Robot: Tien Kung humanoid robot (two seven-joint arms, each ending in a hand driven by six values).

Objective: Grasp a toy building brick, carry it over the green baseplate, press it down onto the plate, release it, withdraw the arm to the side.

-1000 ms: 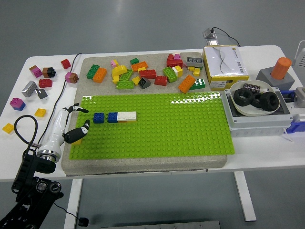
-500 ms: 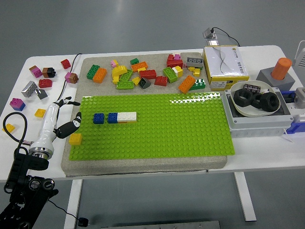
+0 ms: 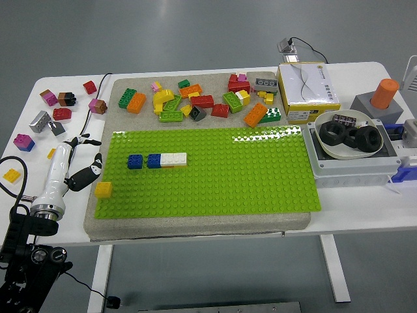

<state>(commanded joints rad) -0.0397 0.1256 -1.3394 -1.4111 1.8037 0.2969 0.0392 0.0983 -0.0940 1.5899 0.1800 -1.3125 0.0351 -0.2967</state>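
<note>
Withdrawal step in hand, by my judgement: the left hand should draw clear sideways and low, without catching the cable on the table. Its fingers are apart and hold nothing. The yellow brick sits at the green baseplate's left edge, just beside the thumb, not touching.

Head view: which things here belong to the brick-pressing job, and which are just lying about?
Job:
- yellow brick
- green baseplate
- left hand
- loose brick pile

Lying about:
- yellow box
- bowl of black nuts
- orange cylinder
</note>
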